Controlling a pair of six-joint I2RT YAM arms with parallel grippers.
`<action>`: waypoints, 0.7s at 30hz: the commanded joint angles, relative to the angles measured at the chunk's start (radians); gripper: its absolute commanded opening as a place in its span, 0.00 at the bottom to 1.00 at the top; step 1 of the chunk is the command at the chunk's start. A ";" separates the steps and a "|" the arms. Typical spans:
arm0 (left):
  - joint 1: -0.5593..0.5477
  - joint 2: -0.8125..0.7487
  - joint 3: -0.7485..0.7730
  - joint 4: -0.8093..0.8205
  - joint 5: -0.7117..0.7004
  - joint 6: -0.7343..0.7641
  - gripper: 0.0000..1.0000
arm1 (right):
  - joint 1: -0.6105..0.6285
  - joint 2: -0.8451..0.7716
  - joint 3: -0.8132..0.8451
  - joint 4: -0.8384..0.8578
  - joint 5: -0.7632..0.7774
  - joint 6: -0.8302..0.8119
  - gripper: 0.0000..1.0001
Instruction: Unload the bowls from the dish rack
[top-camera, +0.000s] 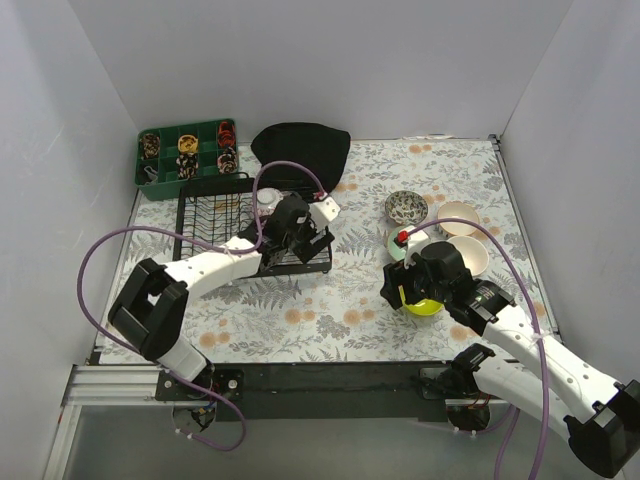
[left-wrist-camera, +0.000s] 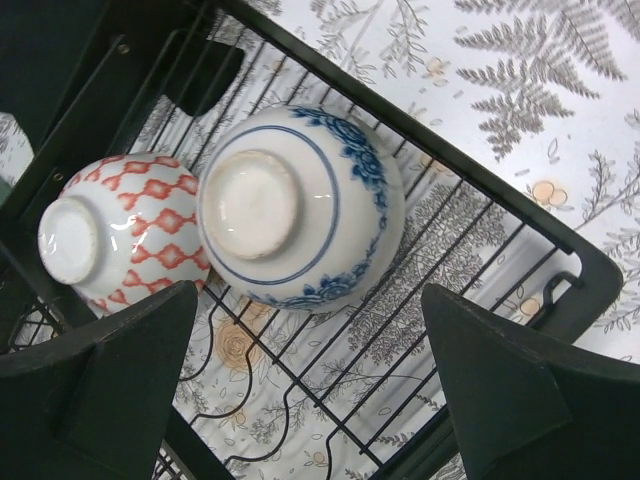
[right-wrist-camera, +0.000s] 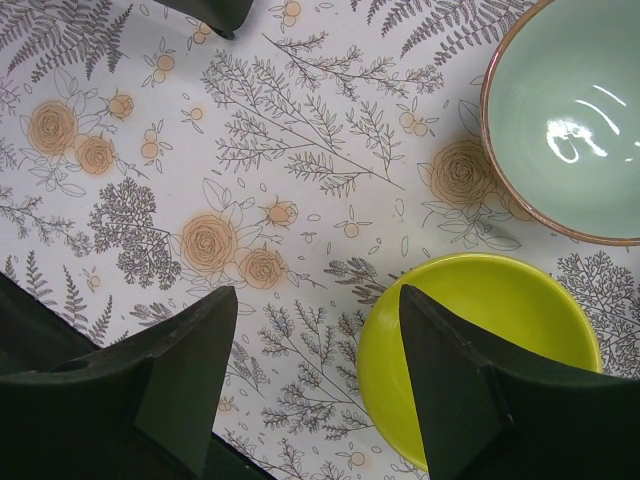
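The black wire dish rack (top-camera: 212, 222) sits at the table's back left. In the left wrist view two bowls lie upside down on the rack's wires (left-wrist-camera: 480, 195): a blue-patterned bowl (left-wrist-camera: 300, 205) and a red-patterned bowl (left-wrist-camera: 125, 235). My left gripper (left-wrist-camera: 310, 400) is open and empty, hovering just short of the blue bowl, over the rack's right end (top-camera: 300, 235). My right gripper (right-wrist-camera: 315, 370) is open, its jaws either side of the left rim of a lime-green bowl (right-wrist-camera: 480, 340) that stands on the table (top-camera: 425, 305). A pale mint bowl (right-wrist-camera: 570, 120) stands beside it.
On the table at right stand a dark-patterned bowl (top-camera: 406, 207) and two cream bowls (top-camera: 459, 217) (top-camera: 470, 256). A green compartment tray (top-camera: 187, 150) and a black cloth (top-camera: 300, 145) lie at the back. White walls enclose the floral-patterned table.
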 joint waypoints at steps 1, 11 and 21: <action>-0.027 0.019 -0.011 0.028 0.011 0.105 0.96 | 0.004 0.000 -0.001 0.020 -0.014 -0.009 0.74; -0.047 0.135 0.015 0.032 -0.066 0.121 0.96 | 0.004 0.015 -0.010 0.031 -0.020 -0.003 0.74; -0.050 0.231 0.018 0.029 -0.135 0.136 0.98 | 0.004 0.020 -0.009 0.035 -0.027 -0.004 0.74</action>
